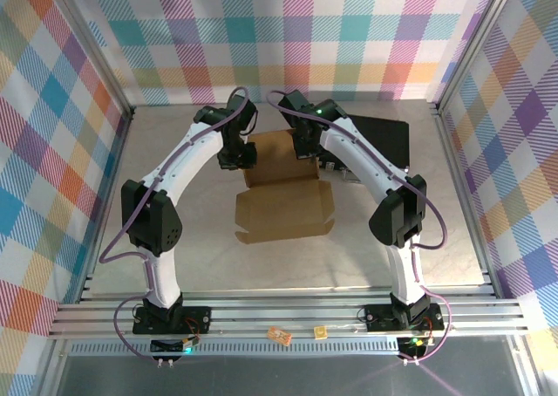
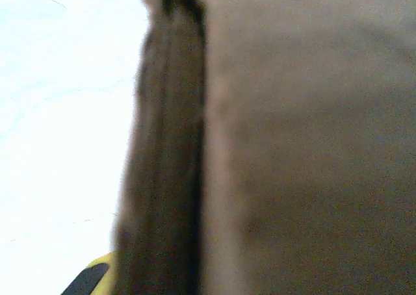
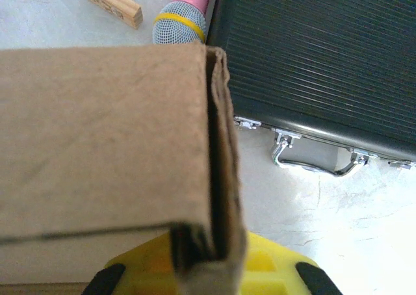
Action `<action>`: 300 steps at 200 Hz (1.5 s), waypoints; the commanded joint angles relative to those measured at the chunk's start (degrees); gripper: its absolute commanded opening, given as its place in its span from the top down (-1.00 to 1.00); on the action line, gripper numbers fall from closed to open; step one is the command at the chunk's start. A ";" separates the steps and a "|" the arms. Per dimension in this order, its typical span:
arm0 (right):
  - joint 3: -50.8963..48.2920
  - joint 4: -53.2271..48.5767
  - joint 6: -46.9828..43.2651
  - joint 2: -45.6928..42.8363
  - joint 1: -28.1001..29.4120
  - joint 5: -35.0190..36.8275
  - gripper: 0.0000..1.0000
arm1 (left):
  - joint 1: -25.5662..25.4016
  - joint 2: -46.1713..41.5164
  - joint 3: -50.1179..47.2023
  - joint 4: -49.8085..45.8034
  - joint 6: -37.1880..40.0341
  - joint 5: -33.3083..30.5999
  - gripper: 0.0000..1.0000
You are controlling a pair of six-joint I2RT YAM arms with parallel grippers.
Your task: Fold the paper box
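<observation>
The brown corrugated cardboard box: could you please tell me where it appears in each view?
Top external: the brown corrugated cardboard box lies at picture centre, its flap open toward the bottom edge.
Left wrist: the box, blurred, takes the centre and right.
Right wrist: the box spans the left half, its wall edge mid-frame.
Shared landmark: the black ribbed hard case, right of the box in top and right-wrist views.

White curved shells along left arm [image 1: 187,165] and right arm [image 1: 366,165], with bulky black housings at elbows and wrists. Purple cables [image 1: 442,226] looped loosely beside each, down to black bases [image 1: 170,317] with small green lights. Yellow body on right gripper [image 3: 208,275], black parts at 2 lower corners.
</observation>
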 commanded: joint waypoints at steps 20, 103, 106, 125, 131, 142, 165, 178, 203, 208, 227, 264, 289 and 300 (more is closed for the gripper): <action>2.23 -1.80 -0.68 0.30 -0.80 -0.79 1.00 | 1.79 -1.04 -0.23 -1.80 0.24 -0.21 0.57; 2.32 -2.12 -1.23 0.75 -1.17 -2.67 1.00 | 2.34 -2.17 -2.40 1.27 0.42 1.62 0.58; 2.43 -2.15 -1.22 0.75 -1.13 -2.75 1.00 | 2.34 -2.26 -2.49 1.37 0.35 1.72 0.58; 2.42 -2.26 -1.41 0.92 -1.36 -3.10 1.00 | 2.34 -2.98 -3.06 2.37 0.27 2.35 0.44; 2.41 -2.29 -1.40 1.01 -1.40 -3.25 1.00 | 2.34 -3.19 -3.00 2.47 0.17 2.53 0.33; 2.41 -2.48 -1.40 1.19 -1.44 -3.45 1.00 | 2.34 -3.55 -2.92 2.65 0.07 2.71 0.18; 2.30 -2.52 -1.31 1.48 -1.53 -3.86 1.00 | 2.34 -3.70 -1.92 1.94 -0.17 3.35 0.06; 2.36 -2.49 -1.22 1.70 -1.61 -4.23 1.00 | 2.43 -3.82 -1.62 1.85 -0.26 3.97 0.04; 2.28 -2.50 -1.14 2.07 -1.69 -4.78 1.00 | 2.43 -5.21 -1.75 3.37 -1.47 6.09 -0.01; 2.23 -2.54 -1.05 2.15 -1.70 -4.87 1.00 | 2.43 -5.48 -1.66 3.73 -1.86 6.74 -0.02; 2.15 -2.50 -0.88 2.32 -1.70 -5.20 1.00 | 2.43 -5.99 -1.16 4.43 -3.19 8.85 -0.04; 1.70 -2.65 0.15 2.33 -2.35 -6.11 1.00 | 2.43 -8.28 -0.39 4.38 -6.27 8.11 -0.06; -0.12 -2.44 3.52 1.26 -3.95 -8.10 1.00 | 2.92 -12.17 -0.80 2.69 -11.63 2.59 -0.02; -1.38 -1.87 5.41 0.31 -4.82 -9.59 1.00 | 3.13 -14.37 -1.44 2.26 -14.38 0.98 0.00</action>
